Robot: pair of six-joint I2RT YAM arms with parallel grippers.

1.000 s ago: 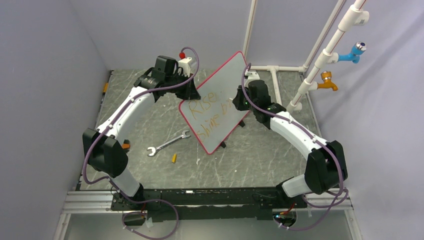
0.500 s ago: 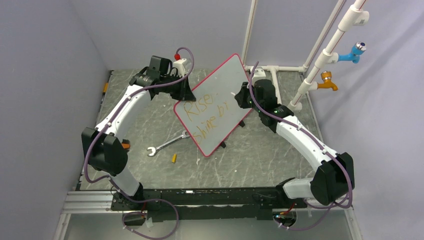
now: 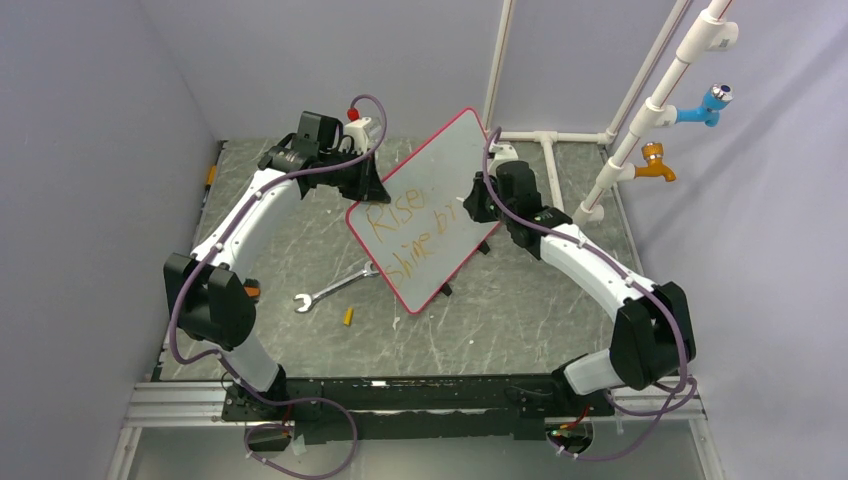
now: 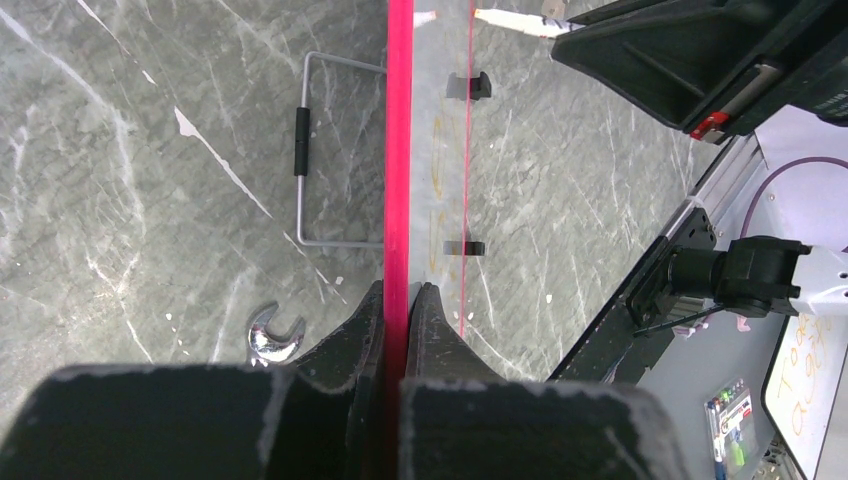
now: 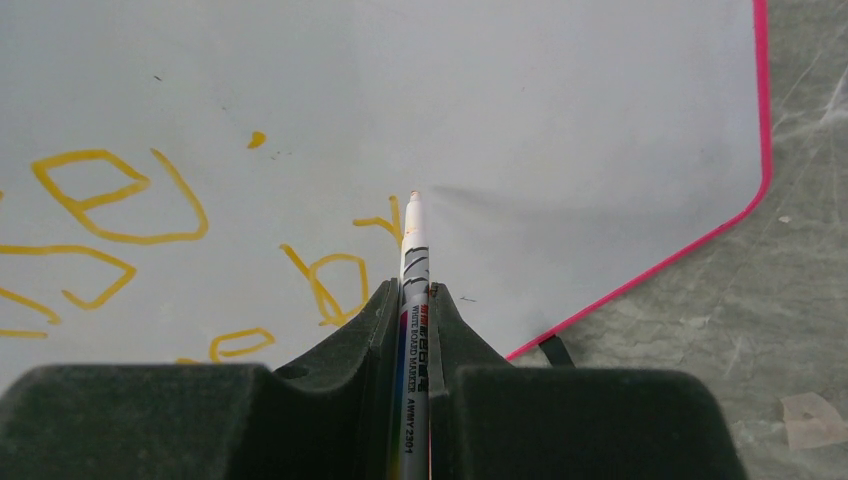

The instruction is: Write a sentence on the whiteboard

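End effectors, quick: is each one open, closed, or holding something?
Left end effector: closed on the flat white pink-rimmed whiteboard.
Right end effector: closed on a slim white marker pen.

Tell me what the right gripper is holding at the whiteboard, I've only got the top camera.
Observer: The right gripper is shut on a white marker, tip aimed at the whiteboard just right of the sentence in orange.
Operator: And the left gripper?
Observer: The left gripper is shut on the pink rim, with the board edge-on between its fingers.
Operator: Anything hidden behind the board?
Observer: A bent wire loop with a black sleeve shows just left of the rim, against the table.
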